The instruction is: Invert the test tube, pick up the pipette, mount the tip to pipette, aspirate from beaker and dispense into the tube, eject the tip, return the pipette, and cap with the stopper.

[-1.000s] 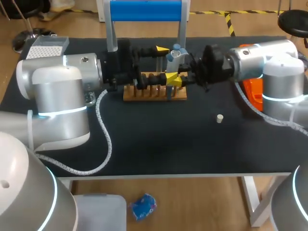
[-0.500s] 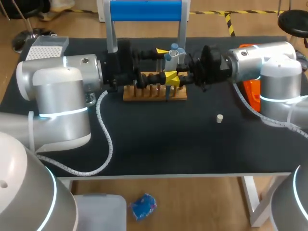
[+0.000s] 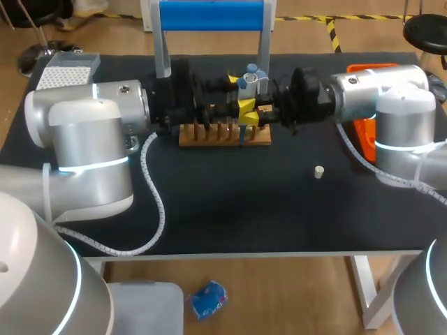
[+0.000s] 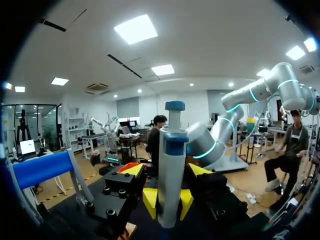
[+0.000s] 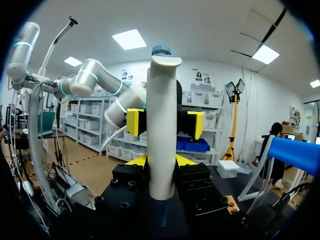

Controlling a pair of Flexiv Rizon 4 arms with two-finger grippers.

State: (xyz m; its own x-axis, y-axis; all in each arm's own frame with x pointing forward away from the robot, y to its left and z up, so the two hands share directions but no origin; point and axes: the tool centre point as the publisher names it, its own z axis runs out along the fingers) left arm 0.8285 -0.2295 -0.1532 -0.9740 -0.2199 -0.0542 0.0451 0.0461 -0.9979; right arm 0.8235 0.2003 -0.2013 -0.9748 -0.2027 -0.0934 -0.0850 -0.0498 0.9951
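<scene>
A white pipette [image 3: 249,80] with a blue top stands upright above the wooden rack [image 3: 223,134], where my two grippers meet. My right gripper [image 5: 161,162] is shut on the pipette [image 5: 162,125] low on its body. From the other side my left gripper [image 4: 167,172] stands open. Its yellow fingertips [image 5: 133,122] flank the pipette [image 4: 171,165] with a small gap on each side. In the head view the left gripper [image 3: 237,94] and the right gripper [image 3: 255,106] overlap at the pipette. A small pale stopper [image 3: 318,172] lies on the black table to the right.
A blue-topped stand [image 3: 211,17] rises just behind the rack. A white tip box [image 3: 66,70] sits at the back left corner. An orange object [image 3: 367,129] lies partly under my right arm. The front half of the table holds only the stopper.
My left gripper's fingers have drawn in around the pipette. My right gripper has shifted the pipette slightly left, between them.
</scene>
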